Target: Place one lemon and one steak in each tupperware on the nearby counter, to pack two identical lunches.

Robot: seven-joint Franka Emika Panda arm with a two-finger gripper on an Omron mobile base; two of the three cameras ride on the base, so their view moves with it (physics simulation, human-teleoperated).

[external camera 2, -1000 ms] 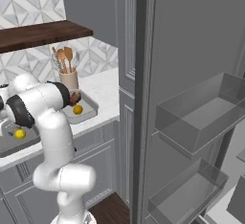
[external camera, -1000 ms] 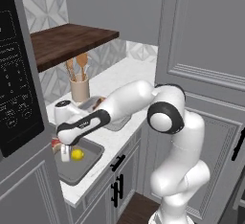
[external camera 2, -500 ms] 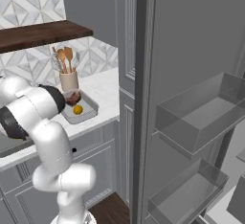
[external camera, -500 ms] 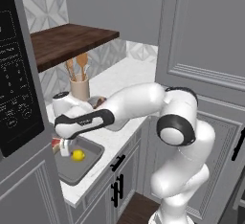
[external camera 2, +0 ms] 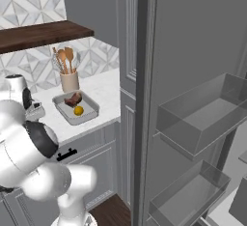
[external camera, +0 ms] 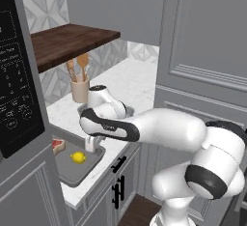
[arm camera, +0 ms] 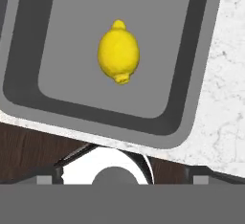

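A grey tupperware lies on the white counter at the left, holding a lemon and a red steak. My gripper hangs just above its right side, pointing down. In the hand view the lemon lies free on the tupperware's floor. The dark fingertips stand wide apart at the bottom with nothing between them, so the gripper is open. A second tupperware farther along the counter holds a steak and a lemon.
A beige holder with wooden utensils stands at the wall behind the hand. A dark wooden shelf hangs above it, and a black microwave sits close on the left. Tall grey cabinets rise on the right, and open fridge bins show.
The lemon still lies in the left tupperware. The hand has lifted a little, and the elbow has swung lower and nearer the cameras.
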